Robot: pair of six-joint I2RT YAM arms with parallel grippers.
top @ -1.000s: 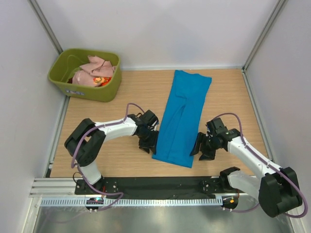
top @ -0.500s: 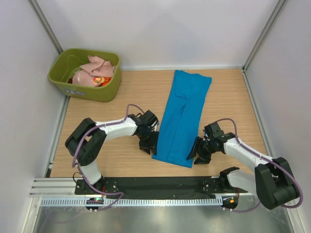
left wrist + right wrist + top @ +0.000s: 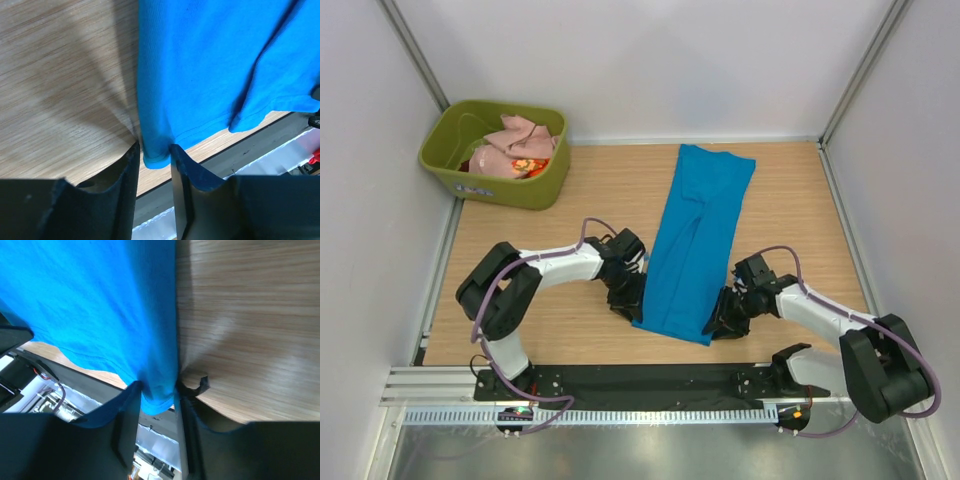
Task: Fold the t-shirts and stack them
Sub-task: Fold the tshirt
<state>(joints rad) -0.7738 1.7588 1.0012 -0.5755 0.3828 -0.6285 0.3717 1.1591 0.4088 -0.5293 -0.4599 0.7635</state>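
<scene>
The bright blue t-shirt [image 3: 700,240] lies folded into a long strip on the wooden table, running from the back down toward the near edge. My left gripper [image 3: 632,305] sits at its near left corner. In the left wrist view the hem corner [image 3: 156,152] is pinched between the fingers of the left gripper [image 3: 154,150]. My right gripper [image 3: 720,322] is at the near right corner, and the blue cloth [image 3: 159,390] fills the gap between the jaws of the right gripper [image 3: 157,390]. A pale pink t-shirt [image 3: 515,150] and a red-orange patterned one [image 3: 528,167] lie crumpled in the tub.
An olive-green plastic tub [image 3: 495,190] stands at the back left corner. White walls close in the table on three sides. A black base rail [image 3: 650,380] and a metal strip run along the near edge, just in front of the shirt's hem.
The right gripper slid left onto the shirt's near right corner. Both pairs of jaws narrowed around the blue cloth. The left arm barely moved.
</scene>
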